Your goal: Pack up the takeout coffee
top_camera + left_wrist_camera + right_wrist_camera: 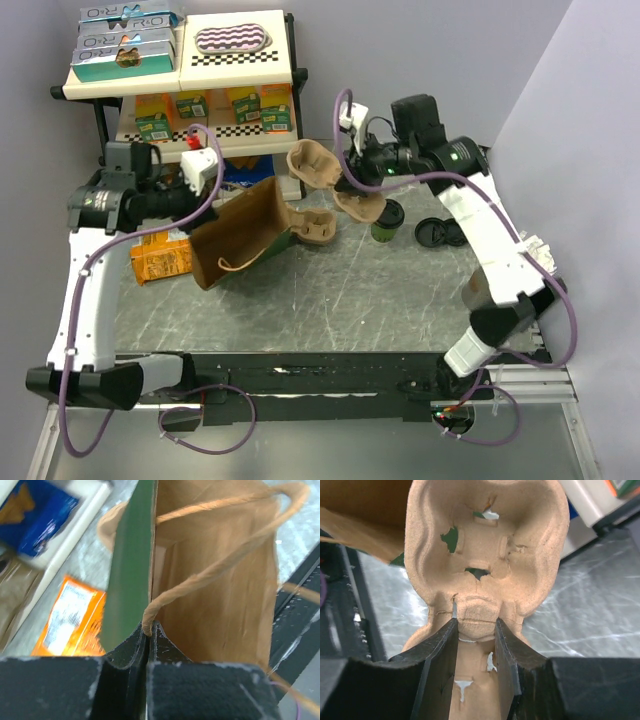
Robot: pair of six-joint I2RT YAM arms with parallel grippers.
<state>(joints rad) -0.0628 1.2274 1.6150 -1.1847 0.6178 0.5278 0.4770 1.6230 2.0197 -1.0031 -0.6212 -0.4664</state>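
Observation:
The takeout coffee (387, 220), a small green cup with a dark top, stands on the table just right of the middle. Up and to its left, my right gripper (350, 185) (476, 622) is shut on the middle ridge of a brown pulp cup carrier (312, 163) (485, 545) and holds it tilted in the air. My left gripper (200, 222) (148, 627) is shut on the rim of a paper bag (245, 235) (215, 605), where a twisted handle is fixed. The bag is brown inside and green outside, and its mouth faces the near left.
A second pulp carrier (318, 228) lies beside the bag's far end. Black lids (440, 232) sit right of the cup. An orange packet (160, 255) (70, 615) lies under the left arm. A shelf rack (180, 80) with boxes stands at the back left.

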